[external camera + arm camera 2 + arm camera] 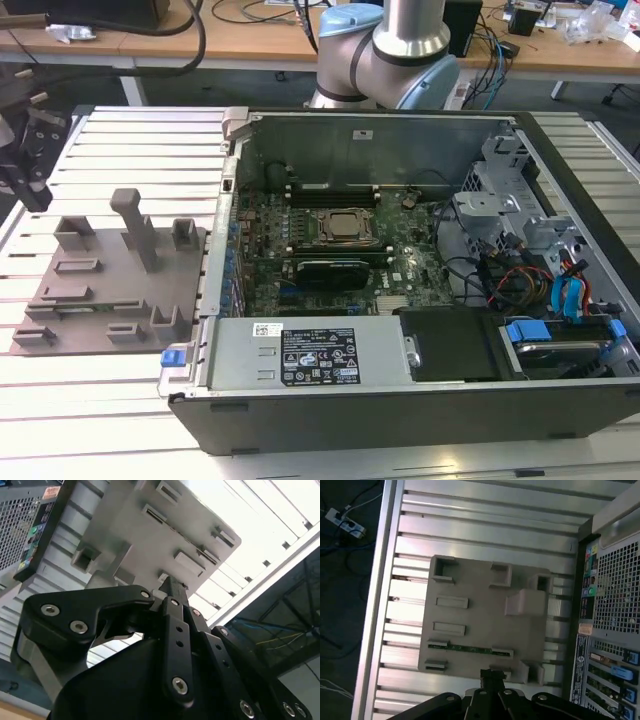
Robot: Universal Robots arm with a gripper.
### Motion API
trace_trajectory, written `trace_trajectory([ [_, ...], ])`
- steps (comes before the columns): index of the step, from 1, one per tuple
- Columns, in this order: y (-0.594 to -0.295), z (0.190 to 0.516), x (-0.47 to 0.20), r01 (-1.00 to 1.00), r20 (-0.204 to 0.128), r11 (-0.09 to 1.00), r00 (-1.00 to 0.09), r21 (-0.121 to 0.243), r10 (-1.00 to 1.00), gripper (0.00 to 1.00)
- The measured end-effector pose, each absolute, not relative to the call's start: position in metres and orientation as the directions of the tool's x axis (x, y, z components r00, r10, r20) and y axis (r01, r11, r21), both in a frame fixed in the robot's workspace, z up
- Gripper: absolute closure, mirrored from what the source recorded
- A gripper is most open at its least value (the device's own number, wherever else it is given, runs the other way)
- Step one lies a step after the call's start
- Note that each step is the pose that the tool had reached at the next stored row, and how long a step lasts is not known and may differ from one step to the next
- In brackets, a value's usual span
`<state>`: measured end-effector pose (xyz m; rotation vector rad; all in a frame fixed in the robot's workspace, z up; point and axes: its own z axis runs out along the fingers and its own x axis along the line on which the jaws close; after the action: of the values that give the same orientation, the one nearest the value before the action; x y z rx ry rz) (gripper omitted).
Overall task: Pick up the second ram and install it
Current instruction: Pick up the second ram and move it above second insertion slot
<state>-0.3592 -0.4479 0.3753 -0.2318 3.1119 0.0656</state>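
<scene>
1. The step in hand was the pick-up. The gripper (491,672) hung over the grey plate (480,605) in the first wrist view, near the plate edge closest to the ram, and it carried nothing.
2. Its jaws looked clenched in both wrist views, with the tips meeting and nothing between them.
3. The second ram (470,649), a thin green stick, stood on its long edge on the plate with each end in a small holder. It looked apart from the gripper and untouched.
4. The plate sat on the slatted metal table (130,130), just beside the open computer case (400,400) on the exterior view's left. The ram was therefore well apart from the motherboard (330,250) it was meant for.
5. By my judgement the task was at an early stage, with nothing lifted and nothing seated from this stick.
6. A grasp would call for parting the jaws first, lining them up across the stick's broad sides and coming down squarely between the two holders. The board is thin, so a skewed grip could twist it or catch a holder.
7. Count: one gripper, one grey plate, one green stick on it, two holders gripping that stick, one computer case and one square processor socket (345,228).
8. A long dark part (335,268) lay just beside the socket. I could not tell whether it was a seated stick.
</scene>
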Motion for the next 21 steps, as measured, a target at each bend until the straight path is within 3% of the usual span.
trace_trajectory([
  [7,-0.4479,0.3753,-0.3592,-0.340,-0.023,0.939,-0.940,0.040,-0.340,0.90],
  [21,-0.4479,0.3753,-0.3592,-0.491,-0.023,0.870,-0.871,0.040,-0.491,0.90],
])
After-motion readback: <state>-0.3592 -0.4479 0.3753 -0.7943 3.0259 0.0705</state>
